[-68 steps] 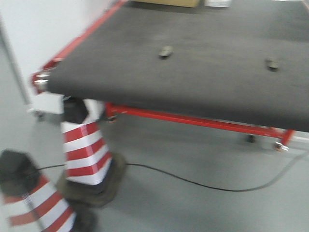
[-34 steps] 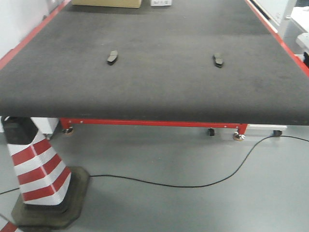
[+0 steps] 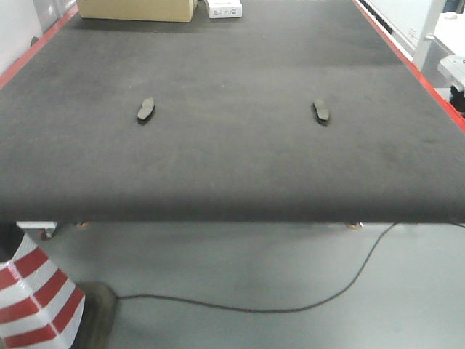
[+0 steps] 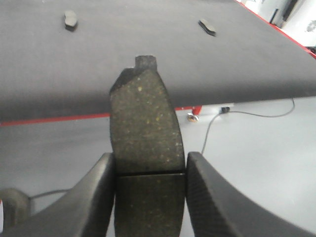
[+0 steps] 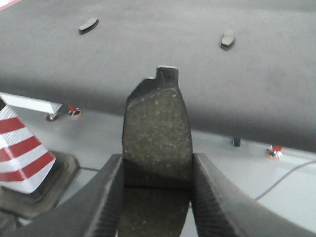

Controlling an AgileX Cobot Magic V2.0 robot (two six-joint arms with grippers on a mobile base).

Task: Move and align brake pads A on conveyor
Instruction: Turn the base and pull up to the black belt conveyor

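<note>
Since a second ago the front view has swung square to the conveyor (image 3: 232,174) and drawn closer, so only one striped cone (image 3: 33,305) remains at lower left.

Nearest, each pincer is clamped on a brake pad: the left pincer (image 4: 150,170) grips the left-held pad (image 4: 144,123) by its sides, the right pincer (image 5: 157,173) grips the right-held pad (image 5: 157,128) likewise, both pads held over the grey floor short of the belt's near edge. A black cable (image 3: 290,302) trails across the floor. Farther on, two more pads lie well apart on the belt, the left belt pad (image 3: 146,110) and the right belt pad (image 3: 320,111). At the far end sit a cardboard box (image 3: 136,9) and a small white box (image 3: 223,8).
</note>
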